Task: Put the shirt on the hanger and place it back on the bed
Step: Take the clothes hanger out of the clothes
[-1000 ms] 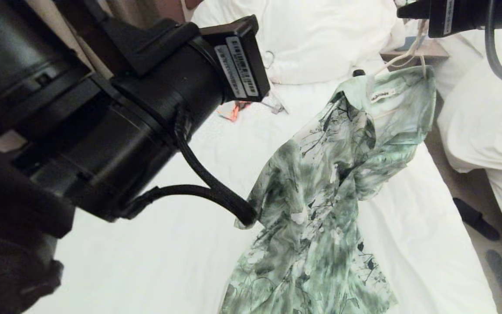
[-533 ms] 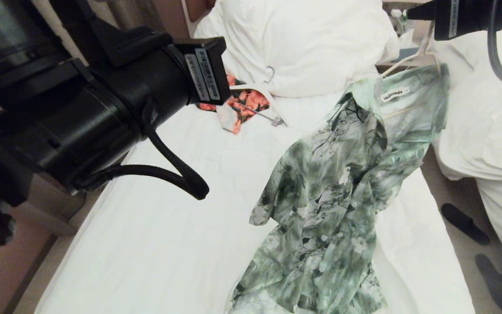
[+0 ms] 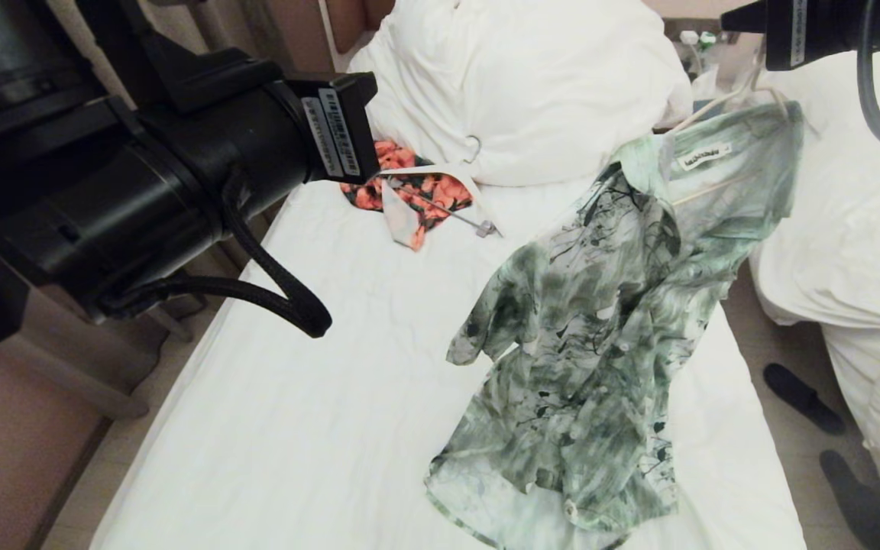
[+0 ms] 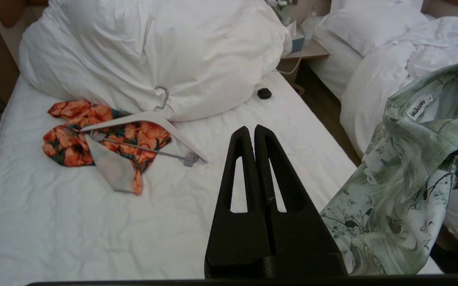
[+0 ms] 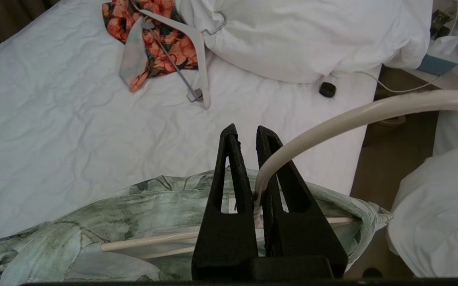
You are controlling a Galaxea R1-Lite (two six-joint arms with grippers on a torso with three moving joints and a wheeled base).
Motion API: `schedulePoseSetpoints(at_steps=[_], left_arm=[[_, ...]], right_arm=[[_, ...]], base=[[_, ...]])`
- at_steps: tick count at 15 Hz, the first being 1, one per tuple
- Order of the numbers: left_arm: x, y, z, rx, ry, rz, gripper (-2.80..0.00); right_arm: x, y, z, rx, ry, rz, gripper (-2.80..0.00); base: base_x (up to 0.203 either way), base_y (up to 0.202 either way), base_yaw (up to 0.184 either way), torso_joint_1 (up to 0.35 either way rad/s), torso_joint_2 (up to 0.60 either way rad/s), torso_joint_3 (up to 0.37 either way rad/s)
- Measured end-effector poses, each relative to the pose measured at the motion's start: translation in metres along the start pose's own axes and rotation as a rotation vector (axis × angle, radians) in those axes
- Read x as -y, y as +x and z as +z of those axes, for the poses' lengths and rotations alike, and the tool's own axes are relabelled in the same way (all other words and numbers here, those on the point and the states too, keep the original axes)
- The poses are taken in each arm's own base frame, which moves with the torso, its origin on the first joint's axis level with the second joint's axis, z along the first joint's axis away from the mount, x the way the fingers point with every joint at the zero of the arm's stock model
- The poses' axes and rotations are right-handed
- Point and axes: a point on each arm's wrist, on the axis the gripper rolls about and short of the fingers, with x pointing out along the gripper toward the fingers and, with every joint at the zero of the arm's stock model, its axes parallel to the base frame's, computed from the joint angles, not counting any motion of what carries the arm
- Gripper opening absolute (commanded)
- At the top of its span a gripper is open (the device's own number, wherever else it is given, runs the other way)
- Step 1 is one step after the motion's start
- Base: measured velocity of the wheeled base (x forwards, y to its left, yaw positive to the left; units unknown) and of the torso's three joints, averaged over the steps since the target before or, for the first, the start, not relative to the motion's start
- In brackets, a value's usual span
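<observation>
The green and white printed shirt (image 3: 608,321) hangs on the cream wire hanger (image 3: 703,113). Its collar end is lifted near the bed's right edge, while its lower half trails on the white sheet of the bed (image 3: 333,382). My right gripper (image 5: 245,133) is shut on the hanger's twisted neck (image 5: 257,186), and the hook (image 5: 352,115) curves out past the fingers. The hanger's bars (image 5: 153,240) run inside the shirt's shoulders (image 5: 133,202). My left gripper (image 4: 251,129) is shut and empty above the sheet, left of the shirt (image 4: 408,174).
An orange-and-black floral garment (image 3: 409,191) and a thick white hanger (image 4: 145,119) lie below the big pillows (image 3: 532,84). A small black object (image 4: 264,93) sits near the bed's edge. A second bed with a duvet (image 3: 852,229) stands to the right, with dark slippers (image 3: 803,397) on the floor between.
The head view has shifted and shows more of the pillows and the floor. My left arm has swung left, away from the shirt. The right gripper still holds the hanger.
</observation>
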Motion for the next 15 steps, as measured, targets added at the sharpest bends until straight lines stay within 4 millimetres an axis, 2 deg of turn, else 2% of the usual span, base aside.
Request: schedulePoseSetpoints(at_steps=[8,13,15], left_arm=[[-0.002,0.003,-0.003,-0.008,0.006,0.004,-2.80],[-0.001,0.003,-0.005,-0.011,0.008,-0.013,-2.80],[0.001,0.003,-0.008,-0.017,0.008,-0.045,-2.80]], right_arm=[[0.003,-0.007,0.004,0.017,-0.004,-0.008,-2.80],[0.017,-0.006,0.009,0.082,-0.009,-0.079,-2.80],[0.021,-0.007,0.010,0.090,0.004,-0.087,-2.80]], base=[[0.000,0.000,0.000,0.148,-0.33,-0.184],[0.000,0.000,0.000,0.143,-0.32,-0.175],[0.000,0.000,0.000,0.000,0.00,0.000]])
